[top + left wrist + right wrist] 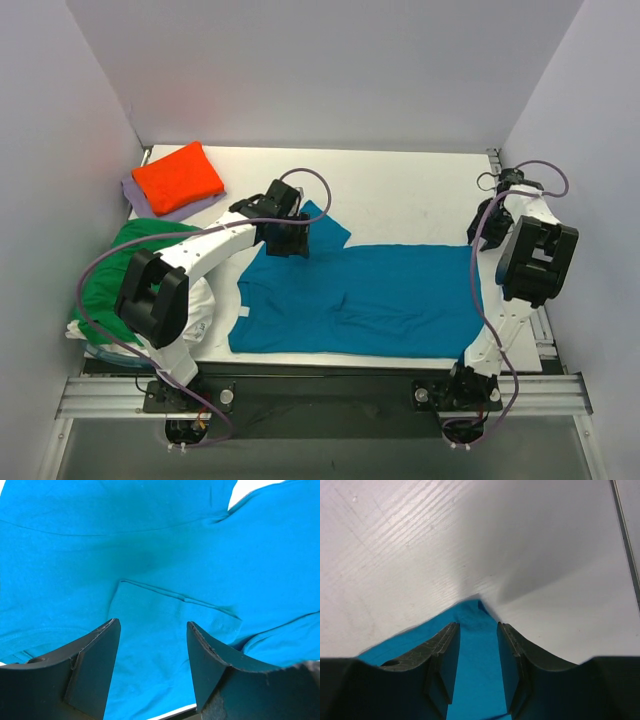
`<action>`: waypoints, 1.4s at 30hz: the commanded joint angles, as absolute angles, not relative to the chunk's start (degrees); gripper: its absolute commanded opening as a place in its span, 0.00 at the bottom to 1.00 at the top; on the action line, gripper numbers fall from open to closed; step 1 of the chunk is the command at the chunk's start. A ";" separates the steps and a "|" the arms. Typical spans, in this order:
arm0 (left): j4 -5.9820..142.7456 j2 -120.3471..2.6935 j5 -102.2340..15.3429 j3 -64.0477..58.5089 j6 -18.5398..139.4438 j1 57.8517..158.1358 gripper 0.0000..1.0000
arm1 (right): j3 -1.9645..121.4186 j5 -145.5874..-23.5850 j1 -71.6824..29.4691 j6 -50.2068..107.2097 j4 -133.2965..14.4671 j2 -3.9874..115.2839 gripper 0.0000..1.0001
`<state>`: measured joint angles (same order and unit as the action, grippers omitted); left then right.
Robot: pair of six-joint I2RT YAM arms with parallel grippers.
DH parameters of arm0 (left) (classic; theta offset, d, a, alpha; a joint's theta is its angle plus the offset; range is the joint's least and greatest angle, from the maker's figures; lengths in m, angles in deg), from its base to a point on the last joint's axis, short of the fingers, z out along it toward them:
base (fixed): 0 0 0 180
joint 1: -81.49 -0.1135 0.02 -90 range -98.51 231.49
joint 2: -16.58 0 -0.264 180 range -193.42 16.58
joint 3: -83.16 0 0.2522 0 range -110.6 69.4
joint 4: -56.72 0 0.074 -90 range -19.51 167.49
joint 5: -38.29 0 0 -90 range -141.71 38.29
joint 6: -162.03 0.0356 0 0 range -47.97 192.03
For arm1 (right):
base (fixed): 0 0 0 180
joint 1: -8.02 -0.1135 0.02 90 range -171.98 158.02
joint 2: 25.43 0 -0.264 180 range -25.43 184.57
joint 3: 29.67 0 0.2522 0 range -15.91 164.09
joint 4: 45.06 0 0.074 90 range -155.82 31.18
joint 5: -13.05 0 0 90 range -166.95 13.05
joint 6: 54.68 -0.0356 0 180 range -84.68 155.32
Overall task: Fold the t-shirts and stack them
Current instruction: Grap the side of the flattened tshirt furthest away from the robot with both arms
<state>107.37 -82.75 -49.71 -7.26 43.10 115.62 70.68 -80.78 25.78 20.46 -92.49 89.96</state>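
The teal-blue t-shirt (370, 300) lies spread flat across the middle of the table, collar to the left. My left gripper (288, 240) hovers over its far left sleeve; in the left wrist view its jaws (153, 627) stand wide apart with only teal cloth (150, 555) below. My right gripper (487, 225) is at the shirt's far right corner; in the right wrist view its jaws (478, 630) stand apart, straddling that corner (475, 611). The folded orange t-shirt (178, 177) lies on the lavender one (140, 203) at the back left. The green t-shirt (120, 265) lies crumpled over the white one (203, 310) at the left.
White walls close in the table on the left, back and right. A metal rail (320, 390) runs along the near edge by the arm bases. Bare white tabletop (400, 190) shows behind the teal shirt.
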 commanded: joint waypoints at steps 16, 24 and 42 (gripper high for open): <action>105.90 -82.56 -47.84 -7.24 41.36 114.01 0.66 | 72.69 -79.32 26.21 22.84 -91.87 95.24 0.33; 105.56 -82.47 -47.93 -7.50 41.18 113.75 0.66 | 71.55 -79.67 26.12 23.27 -91.25 95.68 0.18; 100.11 -109.97 -53.99 -40.51 53.04 107.86 0.62 | 63.73 -79.23 25.69 22.75 -90.55 89.71 0.00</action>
<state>102.98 -106.07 -52.13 -32.73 48.68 108.11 66.40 -80.82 25.93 22.34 -87.11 91.19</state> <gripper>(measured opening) 0.621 0.040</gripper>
